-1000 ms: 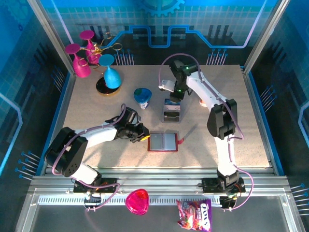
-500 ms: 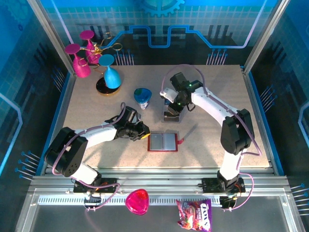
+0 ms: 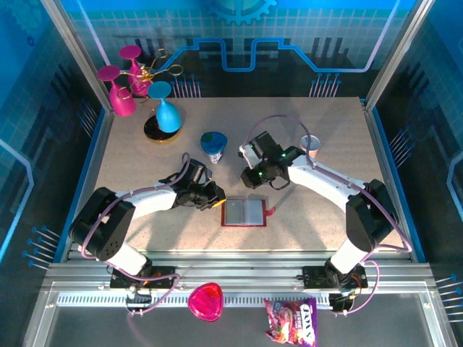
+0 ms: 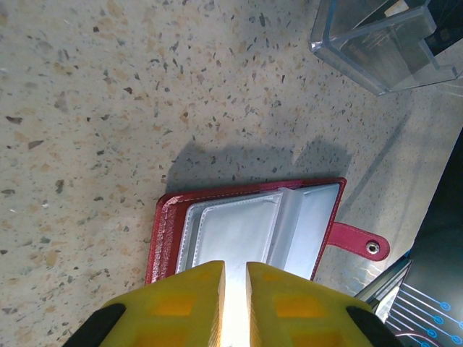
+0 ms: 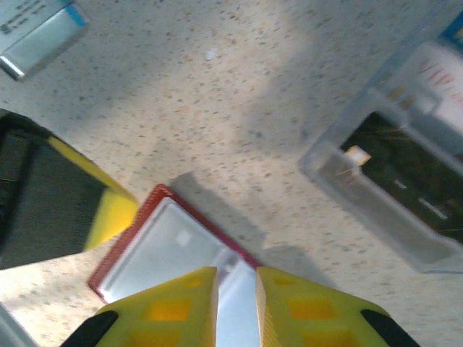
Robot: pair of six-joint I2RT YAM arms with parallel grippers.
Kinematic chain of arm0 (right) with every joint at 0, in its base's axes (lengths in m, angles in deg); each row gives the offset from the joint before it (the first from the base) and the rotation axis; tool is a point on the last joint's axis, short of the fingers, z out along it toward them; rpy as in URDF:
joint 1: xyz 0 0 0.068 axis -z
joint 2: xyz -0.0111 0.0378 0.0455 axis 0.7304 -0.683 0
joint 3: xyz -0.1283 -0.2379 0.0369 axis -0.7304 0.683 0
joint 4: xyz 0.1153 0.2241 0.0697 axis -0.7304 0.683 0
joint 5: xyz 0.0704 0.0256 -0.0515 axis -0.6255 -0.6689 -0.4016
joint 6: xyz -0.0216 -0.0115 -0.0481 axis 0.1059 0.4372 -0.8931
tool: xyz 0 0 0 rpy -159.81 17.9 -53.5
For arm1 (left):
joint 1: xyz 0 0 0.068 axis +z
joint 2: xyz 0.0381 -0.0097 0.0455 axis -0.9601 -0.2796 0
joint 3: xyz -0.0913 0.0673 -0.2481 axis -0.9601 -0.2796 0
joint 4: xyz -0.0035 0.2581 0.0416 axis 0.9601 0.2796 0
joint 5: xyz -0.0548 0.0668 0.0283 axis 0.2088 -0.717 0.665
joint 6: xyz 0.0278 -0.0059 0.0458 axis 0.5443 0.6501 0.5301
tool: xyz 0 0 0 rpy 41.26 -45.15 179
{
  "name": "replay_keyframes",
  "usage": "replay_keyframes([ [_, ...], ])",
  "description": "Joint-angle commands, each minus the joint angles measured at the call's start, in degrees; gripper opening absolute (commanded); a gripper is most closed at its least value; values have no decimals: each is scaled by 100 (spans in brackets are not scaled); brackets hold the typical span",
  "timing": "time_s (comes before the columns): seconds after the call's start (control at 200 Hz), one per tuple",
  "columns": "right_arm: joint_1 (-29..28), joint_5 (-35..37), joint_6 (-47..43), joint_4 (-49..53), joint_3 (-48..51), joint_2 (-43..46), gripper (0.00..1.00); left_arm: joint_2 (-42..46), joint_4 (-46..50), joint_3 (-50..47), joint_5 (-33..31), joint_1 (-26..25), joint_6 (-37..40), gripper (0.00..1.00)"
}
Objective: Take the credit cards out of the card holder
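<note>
Card holder (image 3: 244, 212) lying open on the table (image 3: 145, 159).
Left claw (image 3: 217, 203) narrow at its 9 o'clock edge; right claw (image 3: 249, 178) narrow, hovering at 12 o'clock.

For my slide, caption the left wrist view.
Left claw, nearly shut, at the edge of the open red wallet beside a clear plastic tray.

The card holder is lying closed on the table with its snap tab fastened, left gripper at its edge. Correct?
Not quite. The card holder lies open, its pale grey pockets facing up and the red snap tab sticking out unfastened, as the left wrist view shows. The left gripper is at its edge.
</note>
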Motion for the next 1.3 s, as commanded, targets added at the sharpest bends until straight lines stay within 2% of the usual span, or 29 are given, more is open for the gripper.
replay_keyframes([
  [0.0, -241, -227, 984, -281, 137, 169, 19, -84, -151, -97, 161, 45, 35, 15],
  [0.32, -654, -372, 2160, -368, 556, 231, 15, -130, -351, -264, 271, 44, -57, 15],
  [0.44, -612, -590, 2642, -364, 654, 146, 15, -204, -512, -348, 402, 38, -122, 11],
  [0.57, -609, -963, 2783, -518, 722, -68, 15, -213, -655, -499, 438, -8, -223, 9],
  [0.805, -601, -1065, 2898, -720, 861, -224, 16, -194, -533, -667, 329, -154, -294, 8],
  [1.111, -583, -1229, 2971, -832, 844, -486, 22, 62, -331, -817, 72, -160, -304, 7],
  [1.296, -583, -1294, 2996, -844, 828, -603, 23, -70, -361, -755, 228, -180, -314, 7],
])
